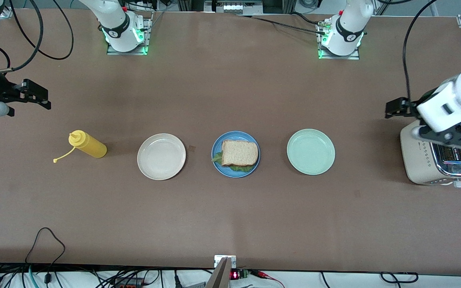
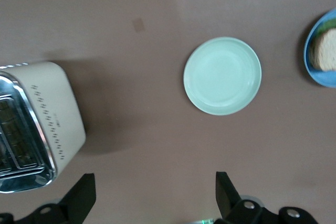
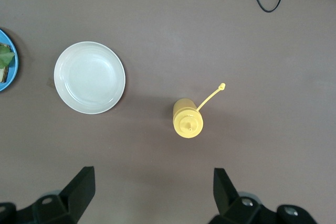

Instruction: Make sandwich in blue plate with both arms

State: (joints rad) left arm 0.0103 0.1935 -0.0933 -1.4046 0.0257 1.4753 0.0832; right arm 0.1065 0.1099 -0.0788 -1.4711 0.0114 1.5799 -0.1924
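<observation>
Front view. Table (image 1: 230,80): matte brown surface, with wide bare stretches above and below a single row of items across its middle. Blue plate (image 1: 215,149): round, shallow, raised rim, at the centre of the row. It holds the sandwich (image 1: 239,153): a square light-brown bread slice with a darker crust on top, and ruffled green lettuce showing at its 6 and 9 o'clock edges. Cream-white plate (image 1: 161,156): holds nothing, at 9 o'clock of the blue plate and apart from it. Mint-green plate (image 1: 311,151): holds nothing, at 3 o'clock of the blue plate and apart from it. Yellow squeeze bottle (image 1: 87,145): smooth plastic, with its cap hanging on a thin tether, toward the right arm's end of the table. Toaster (image 1: 438,160): cream body, chrome slotted top, at the left arm's end. Left pincer (image 1: 394,108): over bare table just beside the toaster. Right pincer (image 1: 36,96): over bare table at 11 o'clock of the bottle. The left arm is moving; the right arm waits.

Left wrist view. Left pincer (image 2: 156,195): black fingers spread wide, holding nothing, over bare table. Mint-green plate (image 2: 222,75) lies clear of the toaster (image 2: 39,124). The blue plate (image 2: 315,69) with bread shows at the frame edge.

Right wrist view. Right pincer (image 3: 154,192): fingers spread wide, holding nothing. The yellow squeeze bottle (image 3: 187,118) and cream-white plate (image 3: 90,77) are well apart. A sliver of the blue plate (image 3: 13,61) shows at the frame edge.
</observation>
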